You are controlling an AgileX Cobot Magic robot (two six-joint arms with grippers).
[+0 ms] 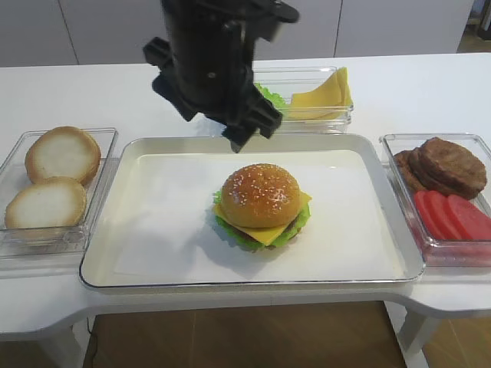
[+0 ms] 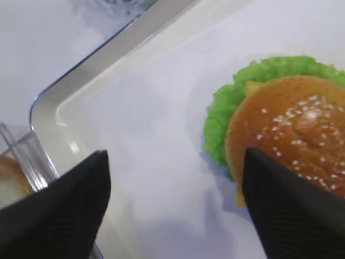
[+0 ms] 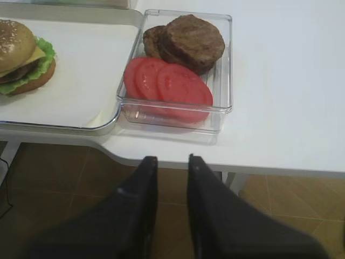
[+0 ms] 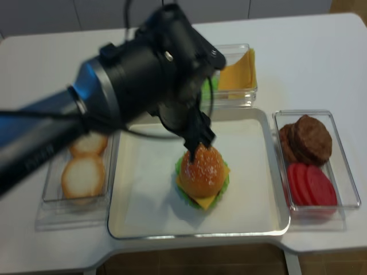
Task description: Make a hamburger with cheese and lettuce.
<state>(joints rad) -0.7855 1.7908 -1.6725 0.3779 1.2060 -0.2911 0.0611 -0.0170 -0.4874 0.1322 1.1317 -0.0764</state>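
Below and just in front of the left gripper point(image 2: 172, 210), the hamburger point(image 1: 261, 205) sat finished near the middle of the tray point(image 1: 138, 153). A sesame bun topped the stack, a corner of the cheese point(image 1: 268, 234) poked out beneath it, and the lettuce point(image 1: 230, 230) frilled around the base. It looked light and loosely stacked, with nothing binding the layers, so a sideways push would probably have slid the smooth cheese and bun off. Any hold would best have come from the sides, low on the stack, and gently; the dome looked slick and the leaf soft.

The left gripper hung well above the tray behind the burger with its jaws spread wide, holding nothing. In its wrist view one finger sat over bare tray and the other overlapped the bun's edge; it did not touch the bun. The right gripper point(image 3: 171, 162) waited well away, off the table's near edge, with jaws drawn close and empty.

Left of the left gripper lay a clear box with bun halves point(image 1: 57, 176). Behind it, another box held cheese slices point(image 1: 322, 96) and a leaf bunch point(image 1: 270, 96). Far to its right, ahead of the right gripper, a third box point(image 3: 226, 65) held patties point(image 3: 188, 42) and tomato slices point(image 3: 168, 83). The build appeared complete.
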